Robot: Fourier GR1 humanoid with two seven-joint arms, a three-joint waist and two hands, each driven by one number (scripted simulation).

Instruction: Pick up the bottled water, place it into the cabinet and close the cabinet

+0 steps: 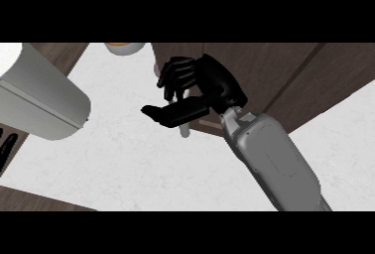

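Observation:
My right hand [196, 89] is at the upper middle, its grey forearm running down to the lower right. Its fingers and thumb are curled round the bottled water [184, 130], of which only pale slivers show between the fingers and below the thumb. The hand with the bottle is right at the front of the dark wooden cabinet [293, 74], which fills the upper right. I cannot tell whether the cabinet's door stands open. A few dark, straight fingers of my left hand [6, 146] show at the left edge, resting.
A large pale rounded body [36, 99] fills the upper left. A small cream and orange vessel [124, 47] sits at the top edge. The white counter [132, 168] spreads below the hand, with dark wood at the lower left corner.

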